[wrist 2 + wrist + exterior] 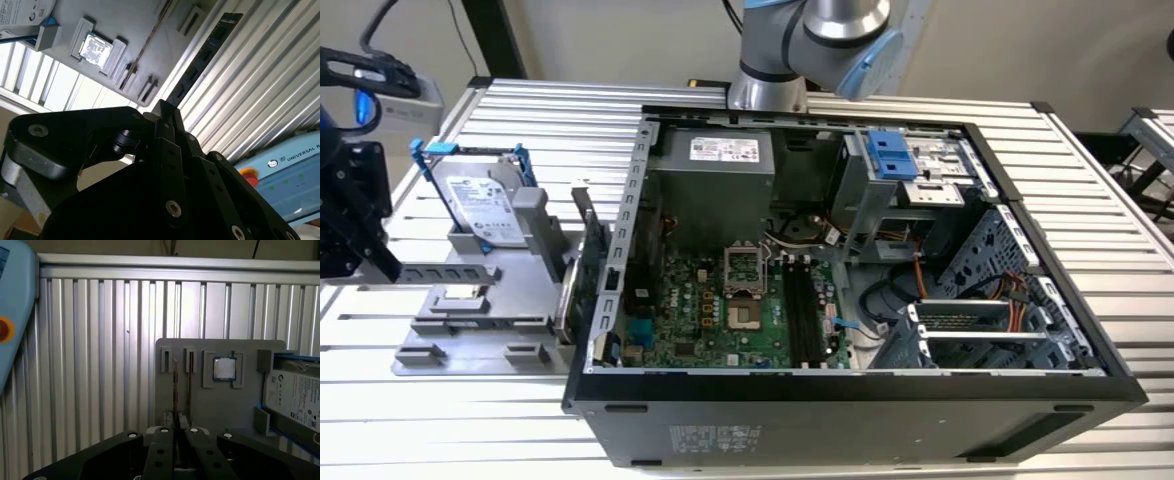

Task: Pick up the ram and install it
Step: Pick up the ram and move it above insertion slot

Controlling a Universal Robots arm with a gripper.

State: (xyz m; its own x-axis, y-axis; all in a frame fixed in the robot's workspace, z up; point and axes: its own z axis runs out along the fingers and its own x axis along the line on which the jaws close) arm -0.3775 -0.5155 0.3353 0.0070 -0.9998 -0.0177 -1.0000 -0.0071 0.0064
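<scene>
Gripper (166, 107), second wrist view: the fingers are drawn together and clamped on one end of the ram (204, 55), a long, narrow dark stick that juts straight out from the fingertips. First wrist view: the same stick is seen edge-on in front of the grey holder plate (220, 410), where one of the two narrow slots looks vacated and the other still holds another ram stick. Beside the slots on this plate lie a processor chip (224, 368) and a hard drive (295, 400); the plate rests on the slatted aluminium table (100, 340). Exterior view: the open computer case (854, 390) stands well apart toward the exterior view's right, and its black memory slots (803, 310) on the motherboard (707, 320) appear unfilled. Judged progress: pickup accomplished, installation not yet done.
</scene>
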